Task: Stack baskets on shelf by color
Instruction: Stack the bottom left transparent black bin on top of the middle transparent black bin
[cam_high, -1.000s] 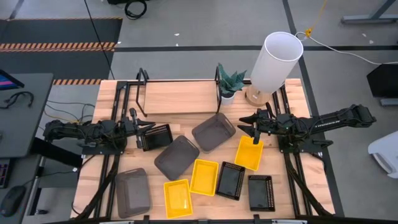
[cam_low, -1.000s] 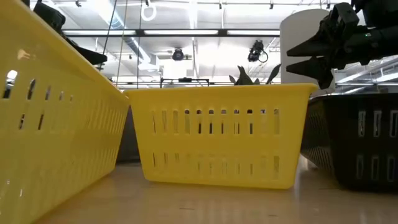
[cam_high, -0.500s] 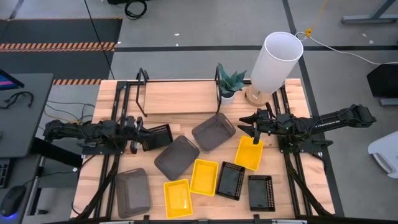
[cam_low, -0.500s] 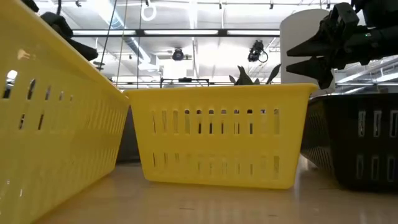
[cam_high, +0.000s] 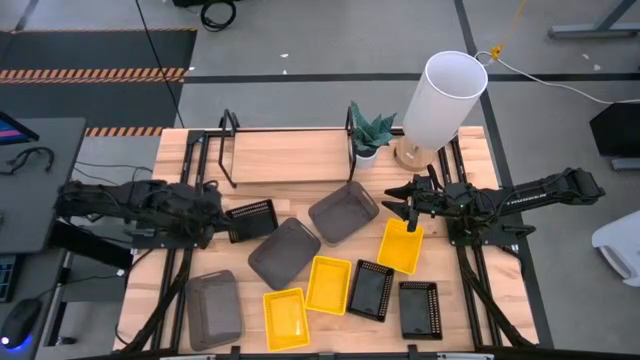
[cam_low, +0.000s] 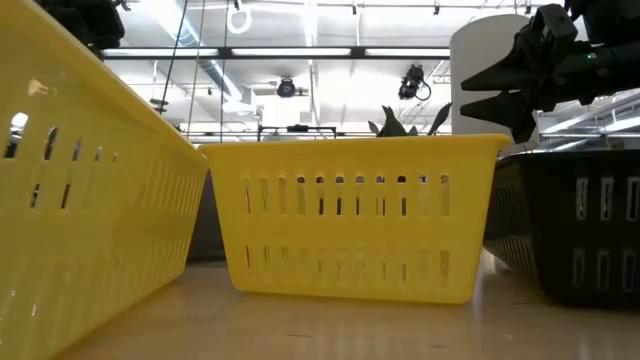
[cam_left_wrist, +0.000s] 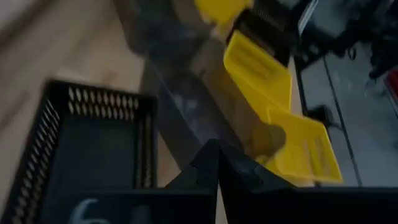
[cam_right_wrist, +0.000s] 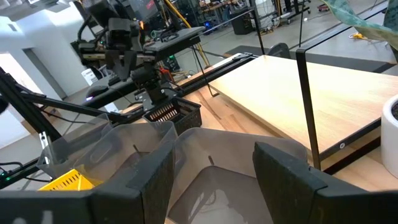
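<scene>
High view: left claw (cam_high: 215, 212) clenched beside black basket (cam_high: 251, 220); right claw (cam_high: 403, 203) released above yellow basket (cam_high: 400, 246)

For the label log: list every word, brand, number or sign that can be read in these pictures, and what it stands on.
Nothing can be quoted as it reads.
Pale lettering along the right arm's dark forearm: too small to read.
Pale mark on the left arm's dark wrist body: blurred, unreadable.
Yellow slotted plastic baskets, long light-wood shelf: no text visible.
</scene>
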